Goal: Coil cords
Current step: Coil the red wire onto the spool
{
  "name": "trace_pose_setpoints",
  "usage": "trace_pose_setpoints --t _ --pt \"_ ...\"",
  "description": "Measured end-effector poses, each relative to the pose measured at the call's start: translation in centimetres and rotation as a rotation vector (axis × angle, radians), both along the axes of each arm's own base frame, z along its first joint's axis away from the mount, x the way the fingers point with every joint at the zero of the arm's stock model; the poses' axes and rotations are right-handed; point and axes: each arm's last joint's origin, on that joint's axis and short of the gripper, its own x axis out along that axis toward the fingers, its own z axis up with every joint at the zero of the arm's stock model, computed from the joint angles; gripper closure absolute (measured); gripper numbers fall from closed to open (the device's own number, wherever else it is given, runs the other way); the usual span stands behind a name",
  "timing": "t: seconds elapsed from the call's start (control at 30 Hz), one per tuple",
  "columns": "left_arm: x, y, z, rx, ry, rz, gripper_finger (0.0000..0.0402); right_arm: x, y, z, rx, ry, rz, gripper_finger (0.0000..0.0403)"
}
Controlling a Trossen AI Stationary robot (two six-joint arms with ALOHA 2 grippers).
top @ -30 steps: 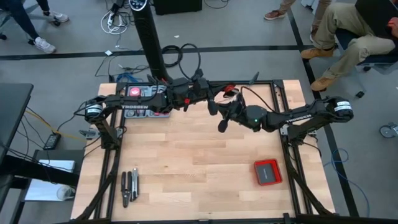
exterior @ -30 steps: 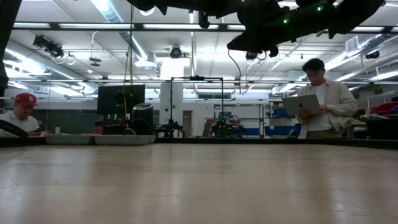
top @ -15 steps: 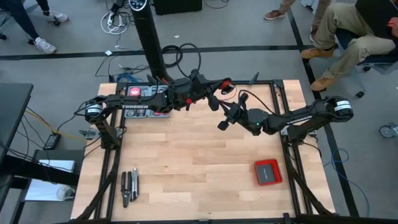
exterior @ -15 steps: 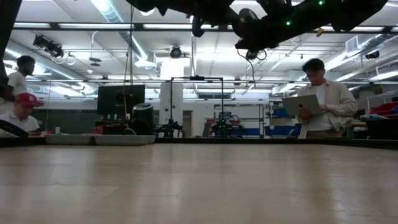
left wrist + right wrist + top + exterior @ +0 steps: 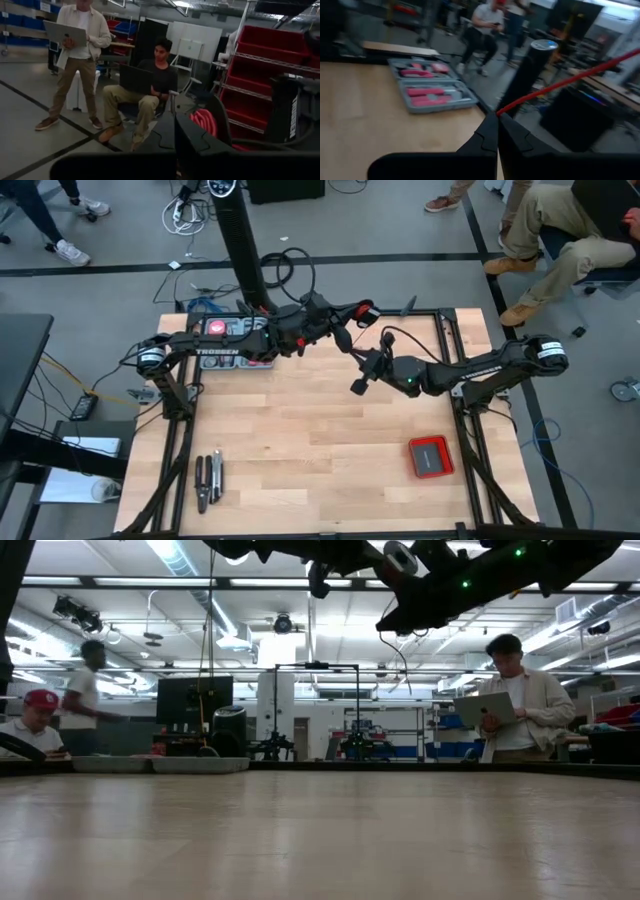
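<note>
The cord is a thin red wire. Part of it is wound into a small red coil (image 5: 202,122) on a dark spool, which shows in the high view (image 5: 365,310) above the table's far side, at the end of my left gripper (image 5: 175,131), which is shut. A straight run of the wire (image 5: 560,82) leads away from my right gripper (image 5: 497,120), which is shut on it. In the high view my right gripper (image 5: 358,385) hangs above the table's middle, nearer than the coil. Both grippers are high above the wood. My left gripper holds the spool with the red coil (image 5: 200,125) at its fingertips, lifted clear of the table. Its own fingers hide where they meet the spool, so I cannot tell which part they have. My right gripper pinches the single red wire (image 5: 504,111) between its two fingertips, coming at it about level from the table's right. The wire runs taut from the fingertips, clear of the table.
A flat red box (image 5: 430,456) lies near the right front. Hand tools (image 5: 208,480) lie at the left front. A grey tool case (image 5: 432,85) sits at the far left under my left arm, beside a black post (image 5: 240,240). People sit and stand beyond the table.
Both grippers have rolled about the lines they point along and stayed shut. The red coil at my left gripper's end has shifted a little toward the table's far edge. The wire stays in my right gripper.
</note>
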Motion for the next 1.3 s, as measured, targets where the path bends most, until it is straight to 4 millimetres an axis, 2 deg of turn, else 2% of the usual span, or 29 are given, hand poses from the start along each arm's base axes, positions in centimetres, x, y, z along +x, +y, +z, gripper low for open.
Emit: trace_pose_setpoints --t 0.33,0.57,0.77,0.93,1.1,1.3 --pt "-0.1 0.5 0.0 -0.012 -0.008 0.008 0.0402 0.4 0.6 0.4 -0.027 -0.011 0.239 0.04" --pt "0.1 0.4 -0.7 0.052 0.061 0.001 0.0402 0.2 0.5 0.7 -0.022 -0.033 0.171 0.0394" --pt "0.0 0.4 -2.4 0.084 0.125 -0.003 0.0402 0.0 1.1 0.8 -0.023 -0.031 0.176 0.0335" --pt "-0.3 1.1 -3.3 0.076 0.166 0.008 0.0402 -1.0 2.1 1.1 -0.01 0.01 0.156 0.0299" --pt "-0.4 1.8 -3.3 0.053 0.156 -0.066 0.0402 -2.1 2.9 1.6 0.03 0.025 0.181 0.0294" --pt "-0.4 1.9 -3.4 0.052 0.166 -0.156 0.0402 -3.6 3.1 4.2 0.046 0.009 0.193 0.0298"
